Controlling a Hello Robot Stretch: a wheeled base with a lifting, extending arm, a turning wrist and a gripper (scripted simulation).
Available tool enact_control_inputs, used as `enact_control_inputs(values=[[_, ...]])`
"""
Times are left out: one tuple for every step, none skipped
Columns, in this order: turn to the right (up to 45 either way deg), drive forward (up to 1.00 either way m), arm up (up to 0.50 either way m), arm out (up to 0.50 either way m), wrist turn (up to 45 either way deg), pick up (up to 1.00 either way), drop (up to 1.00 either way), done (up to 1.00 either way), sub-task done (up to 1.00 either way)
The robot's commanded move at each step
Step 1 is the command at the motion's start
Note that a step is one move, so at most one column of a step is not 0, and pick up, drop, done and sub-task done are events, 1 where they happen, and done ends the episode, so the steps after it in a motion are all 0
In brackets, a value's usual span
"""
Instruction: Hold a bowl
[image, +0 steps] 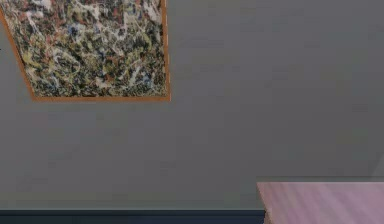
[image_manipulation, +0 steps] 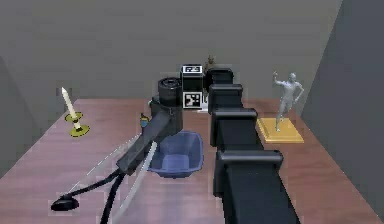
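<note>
Nearest the lens, the arm (image_manipulation: 248, 170) rises as a dark square bar from the arm side view's bottom edge and reaches out across a wooden table (image_manipulation: 40, 160). At its far end stand two white marker squares (image_manipulation: 192, 72). Left of them sits the gripper (image_manipulation: 88, 205), whose dark body leads down to two thin fingers (image_manipulation: 64, 202) running toward the picture's lower left.

Task object: the bowl (image_manipulation: 178, 157), blue and shallow, rests upright on the tabletop just left of the arm, directly below the gripper's body in the picture. Whether the gripper is over, beside or touching it cannot be told. Jaw state cannot be told from these pictures, nor whether anything is held.

Step in hand, as judged: positioning for the grasp. The bowl sits on the surface, so the hold is not yet made. The next move calls for bringing the fingertips to the bowl's rim, securing it, then lifting straight up until it hangs clear of the table.

Clearances: a candle (image_manipulation: 72, 115) in a gold holder stands well left of the bowl, near the table's left edge. A grey statue (image_manipulation: 287, 95) on a gold base stands right of the arm. A small blue-and-orange object stands between candle and bowl. The far wall (image_manipulation: 100, 45) bounds the table, limiting extension. In the forward view, a framed painting (image: 92, 48) hangs on a grey wall (image: 260, 100), and a table corner (image: 325, 200) shows at lower right.
</note>
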Motion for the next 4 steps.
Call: enact_control_inputs(values=[[0.0, 0.0, 0.0, 0.0, 45.0, 0.0, 0.0, 0.0, 0.0], [0.0, 0.0, 0.0, 0.0, 45.0, 0.0, 0.0, 0.0, 0.0], [0.0, 0.0, 0.0, 0.0, 36.0, 0.0, 0.0, 0.0, 0.0], [0.0, 0.0, -0.24, 0.0, 0.0, 0.0, 0.0, 0.0, 0.0]])
